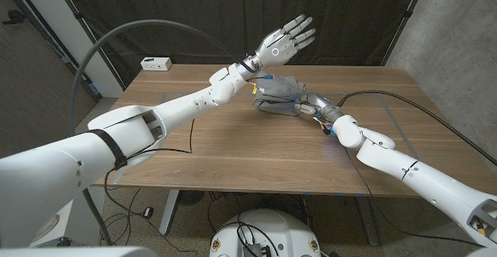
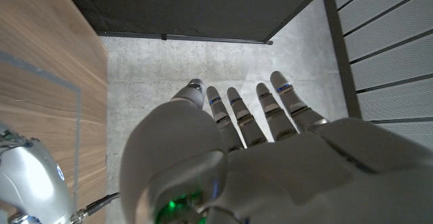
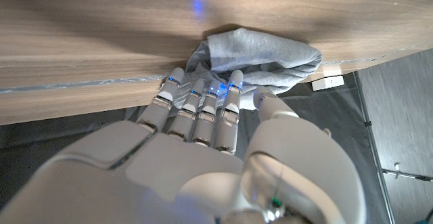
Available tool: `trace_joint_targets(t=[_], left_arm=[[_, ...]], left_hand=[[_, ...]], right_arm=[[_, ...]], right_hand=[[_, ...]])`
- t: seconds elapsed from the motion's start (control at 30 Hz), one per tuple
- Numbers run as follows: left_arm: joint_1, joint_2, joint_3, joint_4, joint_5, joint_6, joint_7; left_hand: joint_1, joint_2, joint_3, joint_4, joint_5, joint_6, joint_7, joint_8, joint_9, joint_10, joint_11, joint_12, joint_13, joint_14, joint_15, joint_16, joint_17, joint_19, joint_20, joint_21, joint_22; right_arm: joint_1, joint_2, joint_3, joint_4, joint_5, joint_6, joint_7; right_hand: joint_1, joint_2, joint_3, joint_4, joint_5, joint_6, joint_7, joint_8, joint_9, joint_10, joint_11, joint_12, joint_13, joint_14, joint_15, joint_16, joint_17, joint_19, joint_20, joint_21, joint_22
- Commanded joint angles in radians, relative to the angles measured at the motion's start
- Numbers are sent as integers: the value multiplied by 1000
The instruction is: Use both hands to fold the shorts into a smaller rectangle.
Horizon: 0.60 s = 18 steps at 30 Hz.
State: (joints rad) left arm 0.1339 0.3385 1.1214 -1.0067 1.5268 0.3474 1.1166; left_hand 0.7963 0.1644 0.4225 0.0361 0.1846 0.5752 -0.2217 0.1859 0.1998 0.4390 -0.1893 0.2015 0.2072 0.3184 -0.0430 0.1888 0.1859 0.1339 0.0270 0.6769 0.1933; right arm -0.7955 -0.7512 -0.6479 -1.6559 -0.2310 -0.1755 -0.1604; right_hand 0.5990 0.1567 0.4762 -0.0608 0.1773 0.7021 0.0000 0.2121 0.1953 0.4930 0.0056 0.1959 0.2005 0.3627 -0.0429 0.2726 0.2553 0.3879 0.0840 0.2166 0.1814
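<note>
The shorts [image 1: 281, 95] are sitting in a small folded bundle, so folding looks mostly done. The right hand [image 1: 309, 105] is pressing them. The left hand [image 1: 286, 38] is hanging up high, fingers apart, holding nothing.

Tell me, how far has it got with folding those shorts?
Well along, it seems. The grey shorts already lie as a small, rather rumpled bundle on the wooden table. The right hand touches the bundle, fingertips at its edge. The left hand is raised above it, fingers spread, holding nothing. Probably left: flattening the bundle into a neat rectangle.
</note>
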Motion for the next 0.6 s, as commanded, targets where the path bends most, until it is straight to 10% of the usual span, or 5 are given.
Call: trace_joint_targets(t=[0.03,0.6], left_arm=[[79,56,-103,-97,-22,25,0],[184,136,-200,-233,-223,25,-21]], left_hand=[[-18,-9,-3,7,-4,-7,-1,2,1,-6,-4,5,2,-5,-151,2,-2,-1,-4,4,2],[-76,-32,-24,23,-8,-53,0,-7,-3,-39,8,0,0,-22,-133,-1,-3,-11,8,-1,0]], right_arm=[[-40,-28,52,-67,0,-57,-73],[-67,-33,106,-103,15,-72,-152]], right_hand=[[0,1,0,-5,0,7,-3,3,2,7,-4,6,2,11,-36,2,3,4,0,5,3],[1,11,2,-8,0,8,-5,3,2,9,-7,6,2,12,-39,3,4,7,-1,5,3]])
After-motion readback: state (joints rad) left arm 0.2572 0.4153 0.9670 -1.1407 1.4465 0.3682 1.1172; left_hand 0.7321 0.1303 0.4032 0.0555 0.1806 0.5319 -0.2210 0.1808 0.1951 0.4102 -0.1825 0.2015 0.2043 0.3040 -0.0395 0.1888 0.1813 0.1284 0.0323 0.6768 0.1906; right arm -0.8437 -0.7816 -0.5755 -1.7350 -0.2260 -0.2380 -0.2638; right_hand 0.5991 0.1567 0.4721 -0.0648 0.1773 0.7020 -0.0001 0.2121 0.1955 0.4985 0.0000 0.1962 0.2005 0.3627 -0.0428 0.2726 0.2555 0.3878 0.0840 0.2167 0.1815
